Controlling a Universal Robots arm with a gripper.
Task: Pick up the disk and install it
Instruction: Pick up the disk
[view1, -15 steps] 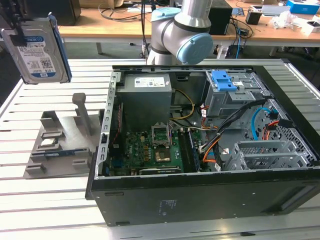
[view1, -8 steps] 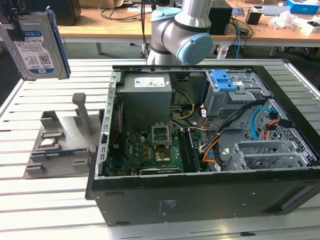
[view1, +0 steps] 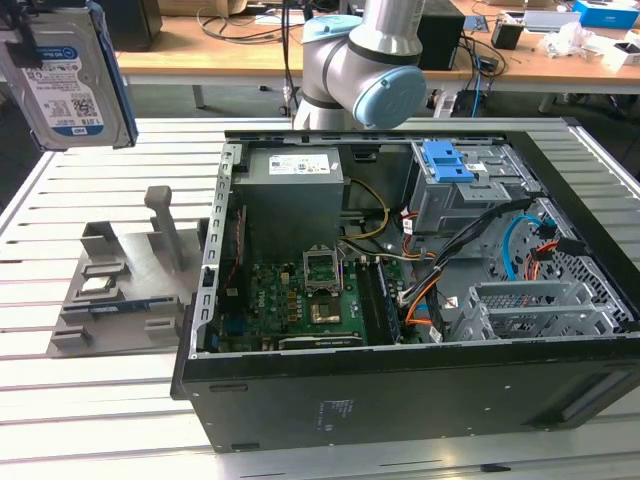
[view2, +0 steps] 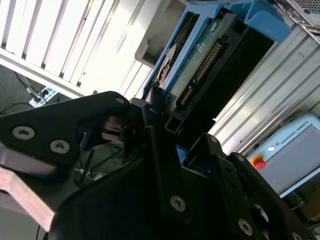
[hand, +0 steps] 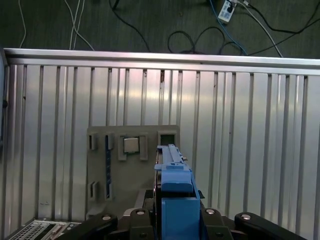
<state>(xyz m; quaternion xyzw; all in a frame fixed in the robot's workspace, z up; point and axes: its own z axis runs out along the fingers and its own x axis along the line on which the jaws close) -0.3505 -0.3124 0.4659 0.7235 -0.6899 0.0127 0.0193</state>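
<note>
you have the flat silver-grey hard disk with blue side rails (view1: 62, 80) clamped edge-on in the gripper (view2: 147, 115), its black fingers (view2: 160, 165) closed on the drive. in the exterior view it hangs high at the left, over the ribbed aluminium bench (view1: 90, 400) and well apart from the open black computer case (view1: 400, 380).
</note>
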